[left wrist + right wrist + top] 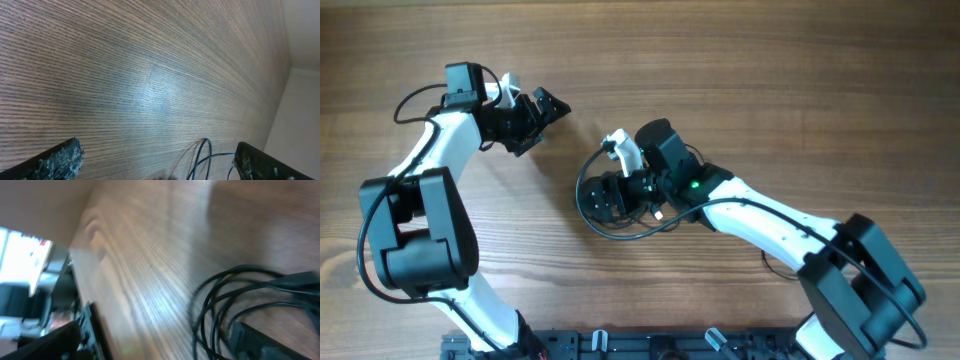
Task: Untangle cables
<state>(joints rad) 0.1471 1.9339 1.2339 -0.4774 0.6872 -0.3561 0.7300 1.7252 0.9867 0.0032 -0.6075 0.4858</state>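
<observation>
Both finger pairs stood spread wide, with nothing pinched. The right gripper (pixel 156 330) hung directly over the cables (pixel 210 282). The left gripper (pixel 157 150) sat apart from them, toward the far left of the table (pixel 720 80).

Risk: closing the right fingers on the heap would likely catch several loops at once and tighten the tangle. Lifting would then drag the whole coil.

The cables were thin black cords, lying in one heap of overlapping loops near the table's centre. Plug ends were hard to make out.
</observation>
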